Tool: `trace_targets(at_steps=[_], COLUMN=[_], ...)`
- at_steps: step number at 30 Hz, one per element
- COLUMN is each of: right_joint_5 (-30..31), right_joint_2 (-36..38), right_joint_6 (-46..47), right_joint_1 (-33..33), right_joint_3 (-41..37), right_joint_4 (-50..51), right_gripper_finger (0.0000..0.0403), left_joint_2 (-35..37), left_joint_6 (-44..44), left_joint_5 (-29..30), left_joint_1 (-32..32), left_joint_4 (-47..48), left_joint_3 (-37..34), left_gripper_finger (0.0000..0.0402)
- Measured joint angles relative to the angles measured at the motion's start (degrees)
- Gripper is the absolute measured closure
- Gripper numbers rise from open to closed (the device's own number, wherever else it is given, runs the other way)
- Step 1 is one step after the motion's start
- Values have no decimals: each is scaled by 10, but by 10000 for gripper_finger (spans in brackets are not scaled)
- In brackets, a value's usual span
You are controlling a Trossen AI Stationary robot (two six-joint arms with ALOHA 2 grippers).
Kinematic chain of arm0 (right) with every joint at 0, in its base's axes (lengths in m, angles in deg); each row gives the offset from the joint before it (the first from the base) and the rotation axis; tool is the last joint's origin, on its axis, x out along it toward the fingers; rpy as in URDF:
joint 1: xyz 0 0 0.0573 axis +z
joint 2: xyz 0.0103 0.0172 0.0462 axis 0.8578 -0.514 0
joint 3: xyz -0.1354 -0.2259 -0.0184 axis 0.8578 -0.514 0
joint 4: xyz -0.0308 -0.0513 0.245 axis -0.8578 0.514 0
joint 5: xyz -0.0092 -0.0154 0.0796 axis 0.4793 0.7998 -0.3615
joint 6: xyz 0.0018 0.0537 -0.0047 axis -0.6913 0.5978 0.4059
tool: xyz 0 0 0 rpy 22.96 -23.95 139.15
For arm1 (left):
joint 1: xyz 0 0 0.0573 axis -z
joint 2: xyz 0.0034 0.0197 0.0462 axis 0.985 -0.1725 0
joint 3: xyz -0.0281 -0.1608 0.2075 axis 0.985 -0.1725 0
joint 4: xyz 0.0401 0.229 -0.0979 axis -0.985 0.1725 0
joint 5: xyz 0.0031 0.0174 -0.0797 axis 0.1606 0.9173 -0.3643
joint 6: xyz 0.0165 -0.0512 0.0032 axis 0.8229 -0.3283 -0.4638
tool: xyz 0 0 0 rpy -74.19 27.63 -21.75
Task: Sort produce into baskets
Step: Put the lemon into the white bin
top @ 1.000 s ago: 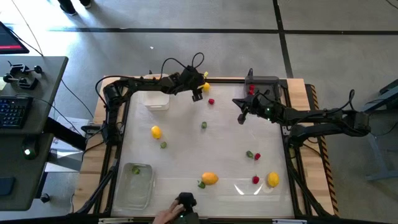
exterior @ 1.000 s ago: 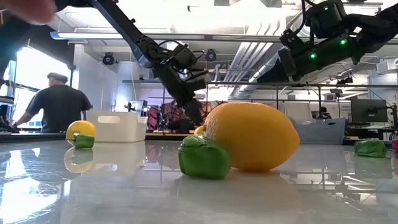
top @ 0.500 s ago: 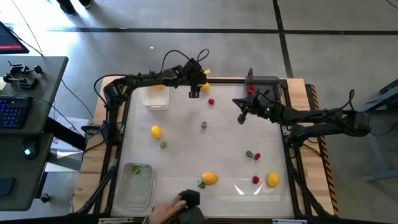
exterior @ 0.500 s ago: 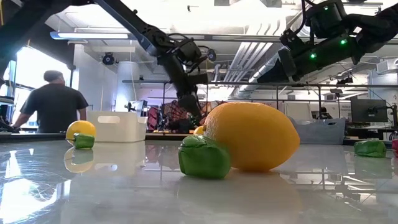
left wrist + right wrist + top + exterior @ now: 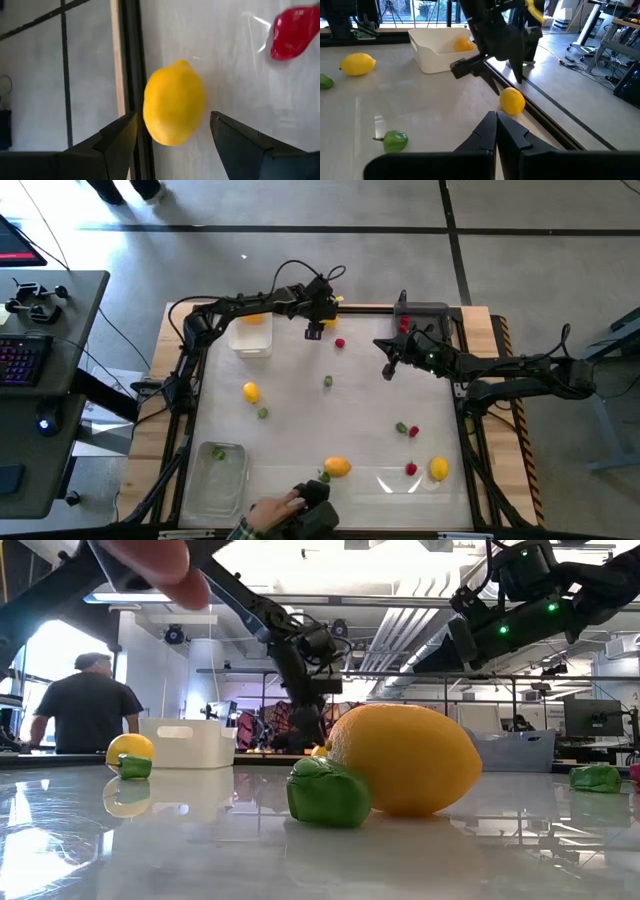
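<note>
A small yellow lemon (image 5: 174, 102) lies on the white table right against the dark rail of its far edge (image 5: 512, 100). My left gripper (image 5: 172, 127) stands open over it, slanting down, one finger on each side and neither touching. A red berry (image 5: 294, 32) lies just nearer than the lemon. Over the table's right part my right gripper (image 5: 496, 131) hangs shut on nothing. The white basket (image 5: 252, 340) at the far left holds an orange piece (image 5: 252, 319). The dark grey basket (image 5: 428, 314) stands at the far right. The clear basket (image 5: 218, 477) sits at the near left.
Loose produce dots the table: a lemon (image 5: 250, 391), green pieces (image 5: 263, 413) (image 5: 328, 381), a red and green pair (image 5: 408, 430), a yellow-orange fruit (image 5: 337, 467), a red berry (image 5: 411, 469), a lemon (image 5: 439, 469). A person's hand (image 5: 272, 514) reaches over the near edge.
My left gripper has rolled about its own line and tipped to point more steeply down over the lemon at the far edge, staying open. The arm behind it has shifted toward the far edge. The person's hand at the near edge has moved rightward.
</note>
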Motion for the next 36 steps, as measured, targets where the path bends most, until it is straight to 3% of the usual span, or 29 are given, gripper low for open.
trace_targets(at_steps=[12, 19, 28, 36], right_joint_5=[-12, -12, -12, -12], right_joint_2=[0, 0, 0, 0], right_joint_6=[0, 0, -5, -15], right_joint_1=[0, 0, 0, 0], right_joint_3=[0, 0, 0, 0], right_joint_4=[2, 2, 7, 24], right_gripper_finger=[402, 402, 402, 402], left_joint_2=[-24, -23, 6, 117], left_joint_6=[29, 29, 67, -28], left_joint_5=[-4, -2, 131, 55], left_joint_1=[-5, -11, 4, 5], left_joint_4=[-12, 14, 108, 182], left_joint_3=[0, 1, 0, -12], left_gripper_finger=[165, 195, 269, 304])
